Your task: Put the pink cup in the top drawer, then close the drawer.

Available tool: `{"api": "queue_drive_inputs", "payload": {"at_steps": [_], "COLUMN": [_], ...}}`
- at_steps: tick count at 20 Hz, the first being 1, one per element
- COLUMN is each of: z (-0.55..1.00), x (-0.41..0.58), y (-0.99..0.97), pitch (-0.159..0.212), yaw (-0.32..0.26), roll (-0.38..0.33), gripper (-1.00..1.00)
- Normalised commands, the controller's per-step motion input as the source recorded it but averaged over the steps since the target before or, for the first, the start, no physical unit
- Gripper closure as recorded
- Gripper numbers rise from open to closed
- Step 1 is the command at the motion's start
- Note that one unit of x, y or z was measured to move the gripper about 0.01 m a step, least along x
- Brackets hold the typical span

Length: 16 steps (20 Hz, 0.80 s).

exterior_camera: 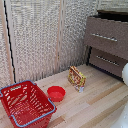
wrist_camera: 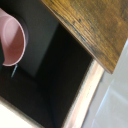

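- storage unit (exterior_camera: 106, 36): dark dresser at 2 o'clock in exterior view, top drawer pulled open; wrist view looks into its dark cavity (wrist_camera: 55, 75).
- table (exterior_camera: 95, 95): red basket (exterior_camera: 25, 102) at 8 o'clock, red bowl (exterior_camera: 56, 93), small packet (exterior_camera: 76, 77), print unreadable.
- pink recepticle (wrist_camera: 12, 42): at 9 o'clock in wrist view, at the drawer opening.
- claw: not visible; cannot tell whether it grips.
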Motion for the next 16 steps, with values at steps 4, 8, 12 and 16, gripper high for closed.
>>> {"api": "queue_drive_inputs", "payload": {"at_steps": [4,8,12,16], "z": [-0.37,-0.41,-0.41,-0.39], "x": [0.02,0.056,0.049,0.016], "y": [0.35,0.39,0.39,0.36], "pitch": [0.153,0.136,0.138,0.144], "yaw": [0.104,0.092,0.093,0.102], "roll": [-0.325,-0.331,-0.33,-0.33], "gripper": [-1.0,-1.0,-1.0,-1.0]}}
